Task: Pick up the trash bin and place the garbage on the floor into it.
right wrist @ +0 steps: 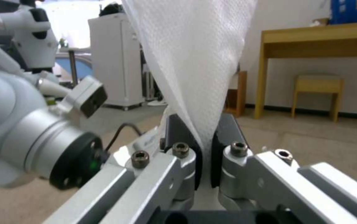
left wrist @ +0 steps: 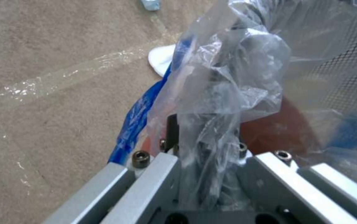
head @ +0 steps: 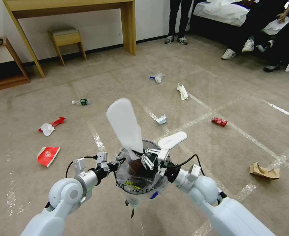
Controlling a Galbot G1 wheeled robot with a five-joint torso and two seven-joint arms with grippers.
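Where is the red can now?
In the head view, the red can lies on the floor, right of the bin, beside a white tape line.

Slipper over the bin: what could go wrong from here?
1. The right hand pinches the white slipper only at its low end; most of it stands above the trash bin, so on release it may tip out over the rim.
2. The left hand grips the bin through its crinkly plastic liner, which could slip.
3. A second slipper lies on the floor just past the bin.
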